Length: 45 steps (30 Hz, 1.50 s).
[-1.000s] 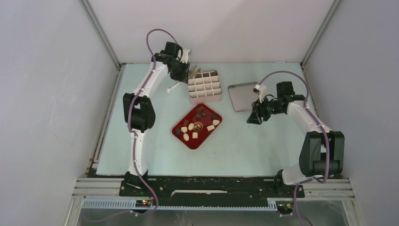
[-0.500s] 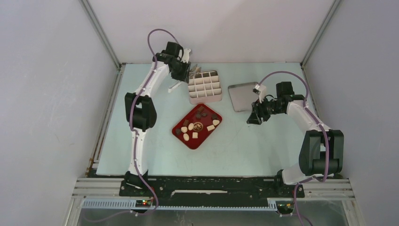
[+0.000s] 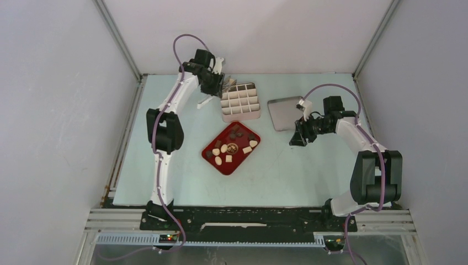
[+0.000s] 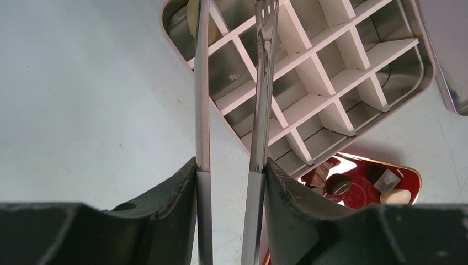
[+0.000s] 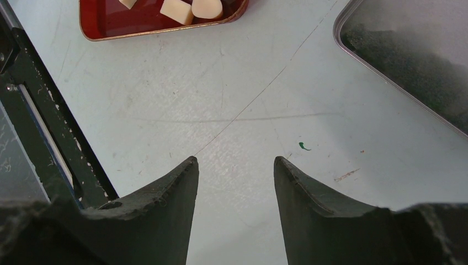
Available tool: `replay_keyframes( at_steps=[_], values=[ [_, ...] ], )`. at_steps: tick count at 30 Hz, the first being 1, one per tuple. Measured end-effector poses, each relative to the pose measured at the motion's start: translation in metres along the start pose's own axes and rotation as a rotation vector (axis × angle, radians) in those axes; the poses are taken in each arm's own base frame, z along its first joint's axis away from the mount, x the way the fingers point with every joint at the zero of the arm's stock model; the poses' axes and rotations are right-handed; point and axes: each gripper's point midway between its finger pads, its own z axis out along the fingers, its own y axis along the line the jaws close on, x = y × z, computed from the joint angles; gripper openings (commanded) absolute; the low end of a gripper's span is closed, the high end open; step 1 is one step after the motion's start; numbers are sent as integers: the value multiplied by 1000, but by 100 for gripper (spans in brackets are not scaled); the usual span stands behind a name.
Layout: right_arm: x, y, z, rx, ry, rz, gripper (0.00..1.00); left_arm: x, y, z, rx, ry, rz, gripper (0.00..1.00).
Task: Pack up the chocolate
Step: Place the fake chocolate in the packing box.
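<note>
Placement step: left gripper (image 4: 232,165) pinches tweezers (image 4: 202,110), tips spread over divided tin's (image 3: 240,116) corner cell, cream piece (image 4: 192,14) there. Right gripper (image 5: 234,161) spread, empty. Chocolate (image 3: 224,148) mostly on red tray (image 3: 229,170); you lift clear, fetch next.

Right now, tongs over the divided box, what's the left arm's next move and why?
Probably lift the tongs and move to the red tray, where more chocolates wait: a cream piece seems to lie in the corner cell of the box.
</note>
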Motion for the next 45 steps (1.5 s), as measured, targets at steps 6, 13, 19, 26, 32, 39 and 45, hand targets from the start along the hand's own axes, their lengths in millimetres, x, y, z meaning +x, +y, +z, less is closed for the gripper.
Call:
replay_keyframes(
  at_steps=[6,13,19,26,32,39,45],
  values=[
    [0,0,0,-1,1,2,56,1,0,0,2,6,-1,48],
    [3,-1,2,-5,8,10,56,2,-1,0,6,6,-2,50],
    [3,-2,2,-5,8,10,56,2,-2,0,7,6,-5,50],
    [3,-2,2,-5,8,10,55,2,-2,0,10,7,-6,51],
    [3,-2,2,-4,8,10,56,2,-3,-1,18,8,-5,48],
    [3,-1,2,-5,9,10,56,-9,-5,-21,6,-32,29,27],
    [3,-2,3,-5,10,12,55,-23,-23,-87,30,-131,94,15]
  ],
)
